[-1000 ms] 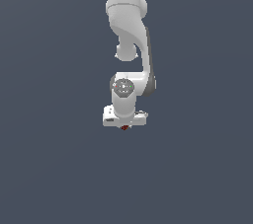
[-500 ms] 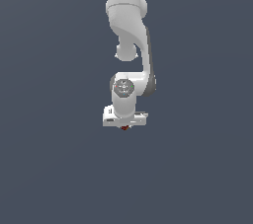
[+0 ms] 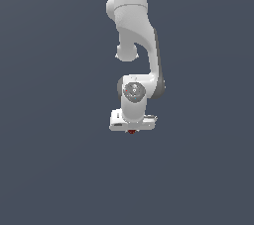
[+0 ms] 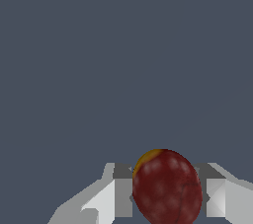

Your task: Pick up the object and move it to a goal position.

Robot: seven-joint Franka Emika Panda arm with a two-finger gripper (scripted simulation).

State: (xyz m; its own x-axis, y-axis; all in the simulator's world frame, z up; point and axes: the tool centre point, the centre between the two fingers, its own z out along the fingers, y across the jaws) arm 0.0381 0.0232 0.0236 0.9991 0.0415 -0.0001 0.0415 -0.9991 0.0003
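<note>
A dark red object sits between the two white fingers, which press against it on either side in the wrist view. It is rounded and egg-like, its surface mottled deep red, with a small yellow-orange patch on one upper edge. In the exterior view only a tiny red sliver of the object shows, tucked directly beneath the gripper, against a plain grey-blue background.
</note>
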